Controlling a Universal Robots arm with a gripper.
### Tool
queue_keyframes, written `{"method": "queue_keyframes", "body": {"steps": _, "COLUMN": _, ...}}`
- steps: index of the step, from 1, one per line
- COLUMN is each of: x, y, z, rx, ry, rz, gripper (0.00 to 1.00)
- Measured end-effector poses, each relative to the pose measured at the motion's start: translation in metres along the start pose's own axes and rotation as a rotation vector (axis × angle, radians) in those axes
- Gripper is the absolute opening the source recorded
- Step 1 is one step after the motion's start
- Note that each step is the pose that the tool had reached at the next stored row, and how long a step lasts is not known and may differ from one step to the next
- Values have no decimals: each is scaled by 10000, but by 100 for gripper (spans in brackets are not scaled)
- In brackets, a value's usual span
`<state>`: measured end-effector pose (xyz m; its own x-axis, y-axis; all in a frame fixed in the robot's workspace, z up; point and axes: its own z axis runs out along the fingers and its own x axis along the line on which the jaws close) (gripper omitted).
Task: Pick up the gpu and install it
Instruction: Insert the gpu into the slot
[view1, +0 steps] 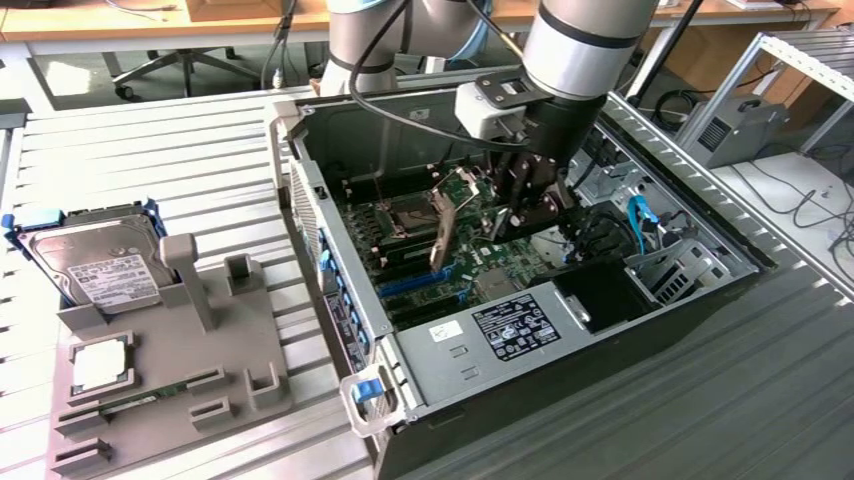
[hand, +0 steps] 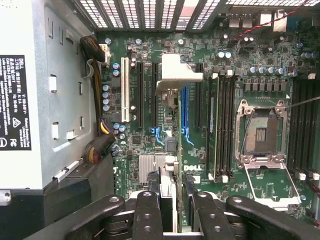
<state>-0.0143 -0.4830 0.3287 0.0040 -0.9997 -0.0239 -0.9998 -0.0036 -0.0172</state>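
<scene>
The gpu (hand: 170, 192) shows edge-on in the wrist view as a thin green card clamped between my two black fingers (hand: 148, 215). Its silver end bracket (hand: 175, 75) points at the case's vented rear wall. My gripper (hand: 175, 217) is shut on the card and holds it upright over the motherboard, in line with the long expansion slots beside the blue slot (hand: 184, 112). In the exterior view my gripper (view1: 529, 212) is lowered inside the open computer case (view1: 300, 200), above the green motherboard (view1: 400, 255). Whether the card's edge touches a slot is hidden.
The power supply (view1: 514, 325) with its black label sits close beside the slots. The CPU socket (hand: 262, 132) stands open, with memory slots around it. Outside the case, a grey fixture (view1: 160, 380) carries a hard drive (view1: 94, 262) with a blue frame, a chip (view1: 100, 365) and a memory strip (view1: 140, 398).
</scene>
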Motion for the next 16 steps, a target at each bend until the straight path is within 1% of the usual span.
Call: {"method": "queue_keyframes", "body": {"steps": 16, "x": 80, "y": 5, "z": 23, "rx": 0, "ry": 0, "rz": 1, "gripper": 29}}
